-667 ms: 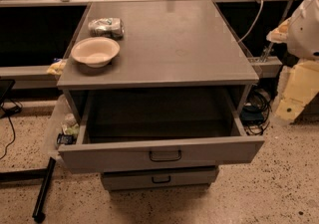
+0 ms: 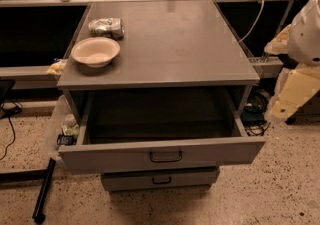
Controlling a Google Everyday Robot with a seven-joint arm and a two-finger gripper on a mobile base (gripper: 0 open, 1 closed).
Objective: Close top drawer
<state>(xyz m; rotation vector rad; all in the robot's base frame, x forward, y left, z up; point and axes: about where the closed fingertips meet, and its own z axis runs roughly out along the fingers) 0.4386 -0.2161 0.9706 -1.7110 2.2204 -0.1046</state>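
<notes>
1. Top drawer (image 2: 110, 155): pulled well out of the grey cabinet (image 2: 170, 44), its front panel at 6 o'clock of the cabinet top. A dark bar handle (image 2: 165, 156) sits at the centre of the panel. The interior shows only bare grey floor and walls, shadowed toward the back.
2. Lower drawer (image 2: 190, 177): directly under the top drawer, with a shorter front and its own small handle. It sits further back than the top drawer's front.
3. Side pocket (image 2: 54, 128): clear, at 9 o'clock of the open drawer, against the cabinet's side. It holds a few small packets; I cannot tell what they are.
4. Bowl (image 2: 95, 51): cream, upright on the cabinet top at 10 o'clock, inside a plain cream surface.
5. Crumpled silvery packet (image 2: 106, 27): just behind the bowl at 11 o'clock, close to it.
6. Gripper (image 2: 280, 110): at 3 o'clock of the drawer, at the lower end of the cream arm (image 2: 309, 26), clear of the cabinet. It touches nothing visible; it is mostly open; whether it is moving to clench, cannot tell.
</notes>
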